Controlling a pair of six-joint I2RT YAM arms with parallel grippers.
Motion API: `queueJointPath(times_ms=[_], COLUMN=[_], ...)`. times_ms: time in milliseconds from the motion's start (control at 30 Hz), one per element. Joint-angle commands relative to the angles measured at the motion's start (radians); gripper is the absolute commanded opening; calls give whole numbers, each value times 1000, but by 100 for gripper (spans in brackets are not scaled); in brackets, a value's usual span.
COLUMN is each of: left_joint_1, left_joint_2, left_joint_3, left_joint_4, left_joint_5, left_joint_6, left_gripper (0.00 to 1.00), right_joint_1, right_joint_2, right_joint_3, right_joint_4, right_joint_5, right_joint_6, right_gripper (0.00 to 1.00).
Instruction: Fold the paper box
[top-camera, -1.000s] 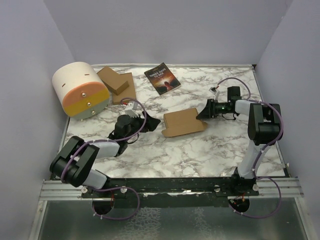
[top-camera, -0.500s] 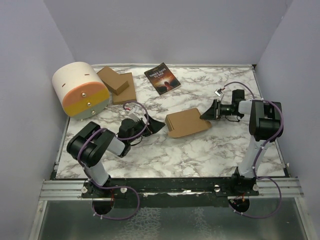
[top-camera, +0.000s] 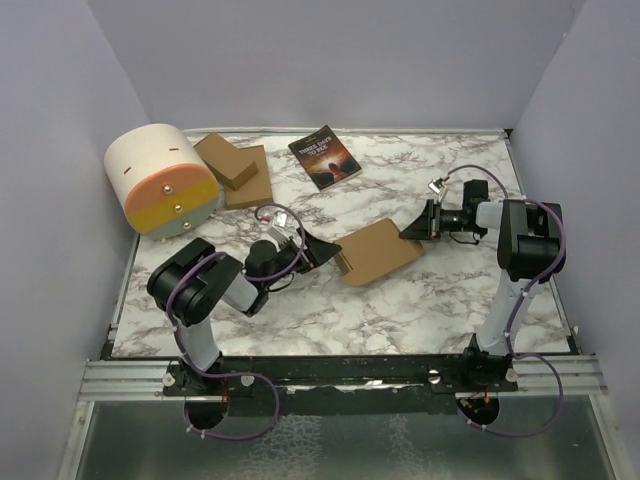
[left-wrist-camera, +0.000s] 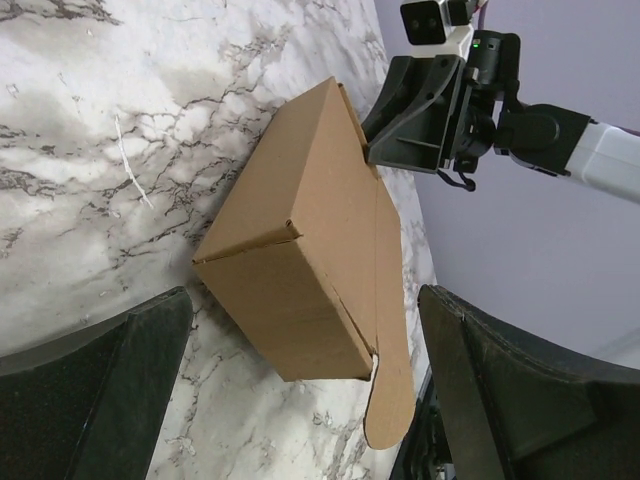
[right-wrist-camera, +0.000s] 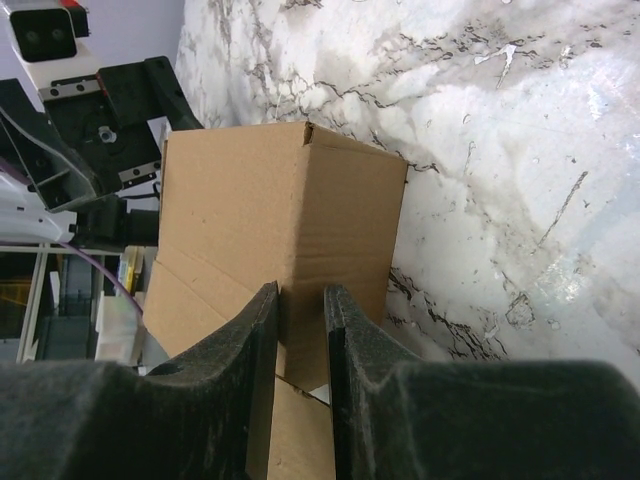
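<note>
A partly folded brown paper box (top-camera: 375, 252) lies near the middle of a marble table (top-camera: 420, 300), seen from above. At the box's 9 o'clock, the left gripper (top-camera: 322, 252) is released, its jaws spread wide and facing the box's end without gripping it. At the box's 2 o'clock, the right gripper (top-camera: 410, 230) is clenched on a thin cardboard flap. A dark-covered book (top-camera: 325, 157) lies toward 12 o'clock, and a stack of flat cardboard pieces (top-camera: 235, 168) toward 10 o'clock.
</note>
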Motion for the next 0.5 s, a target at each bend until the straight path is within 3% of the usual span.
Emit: queueJointPath(times_ms=[0, 133, 467], left_joint_1=[-19, -34, -125], left_joint_2=[12, 4, 90], left_joint_3=[2, -31, -38], left_joint_4=[-13, -29, 124], left_joint_5=[-59, -118, -260], left_joint_6=[-24, -48, -147], left_gripper=[99, 99, 99], right_joint_1=[-7, -13, -15], right_joint_2=[39, 44, 46], right_joint_3=[-1, -1, -4], right_joint_4=[-5, -5, -5], right_joint_5=[39, 38, 36], right_joint_6=[-11, -9, -5], right_gripper=[22, 22, 22])
